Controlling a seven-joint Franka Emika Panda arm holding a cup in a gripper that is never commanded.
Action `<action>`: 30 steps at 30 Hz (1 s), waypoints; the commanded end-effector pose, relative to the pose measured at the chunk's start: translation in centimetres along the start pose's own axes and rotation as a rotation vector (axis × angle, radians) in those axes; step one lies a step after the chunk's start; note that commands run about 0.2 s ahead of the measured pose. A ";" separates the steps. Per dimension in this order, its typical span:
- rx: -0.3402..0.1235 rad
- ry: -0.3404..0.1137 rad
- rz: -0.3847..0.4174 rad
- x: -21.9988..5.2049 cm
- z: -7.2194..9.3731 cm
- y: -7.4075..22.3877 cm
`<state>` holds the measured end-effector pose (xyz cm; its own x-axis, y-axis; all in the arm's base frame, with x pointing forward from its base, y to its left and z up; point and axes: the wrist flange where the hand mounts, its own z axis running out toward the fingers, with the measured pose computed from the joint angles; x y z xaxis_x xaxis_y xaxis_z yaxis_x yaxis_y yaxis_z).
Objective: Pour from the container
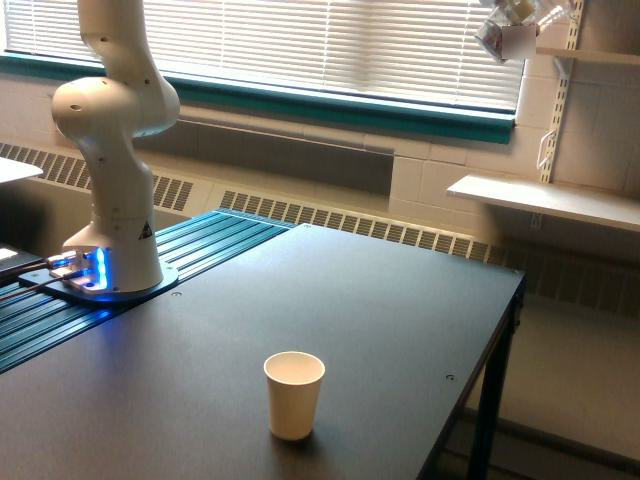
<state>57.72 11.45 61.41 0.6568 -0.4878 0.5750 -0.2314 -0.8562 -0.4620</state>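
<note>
Container hangs high at the exterior view's top right, a blurred clear thing at my gripper, nearer than the wall and shelf. Nearest, a paper cup stands upright on the dark surface. My base is behind. Gripper's opening: cannot tell.

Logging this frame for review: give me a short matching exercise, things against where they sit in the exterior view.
Things:
1. paper cup
2. robot base
3. wall shelf
4. gripper

Places:
A. top edge, towards the exterior view's right
B. on the dark table, near its front edge
C. at the exterior view's left, blue light glowing at its foot
D. on the wall at the exterior view's right, above table level

Pairs: 1-B, 2-C, 3-D, 4-A
</note>
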 end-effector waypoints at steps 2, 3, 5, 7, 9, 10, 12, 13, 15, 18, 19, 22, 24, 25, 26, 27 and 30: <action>0.040 0.021 0.020 -1.7 -2.2 -4.0; 0.039 0.022 0.026 -1.8 -2.3 -3.9; 0.013 0.026 0.015 -2.0 -2.2 -3.4; -0.024 0.025 0.005 -2.4 -1.9 -2.4; -0.072 0.002 0.010 -3.3 -1.5 -0.9; -0.089 0.005 -0.002 -3.6 -1.5 -0.6; -0.123 0.013 -0.020 -4.5 -1.6 0.6; -0.152 0.021 -0.044 -4.7 -2.0 1.0; -0.196 0.012 -0.060 -5.6 -1.9 2.1; -0.205 0.020 -0.003 -6.0 -2.7 3.9; -0.219 0.020 0.003 -6.3 -3.0 4.6; -0.239 0.039 0.043 -6.6 -4.3 6.6; -0.270 0.034 0.074 -7.1 -4.7 8.3; -0.287 0.031 0.085 -7.4 -4.9 9.1; -0.292 0.025 0.111 -7.7 -4.8 9.9; -0.304 0.015 0.138 -8.0 -4.8 10.8; -0.388 -0.032 0.181 -9.5 -4.2 13.9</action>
<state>46.77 6.83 55.74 0.6377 -0.5242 0.5644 -0.4529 -0.8478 -0.2758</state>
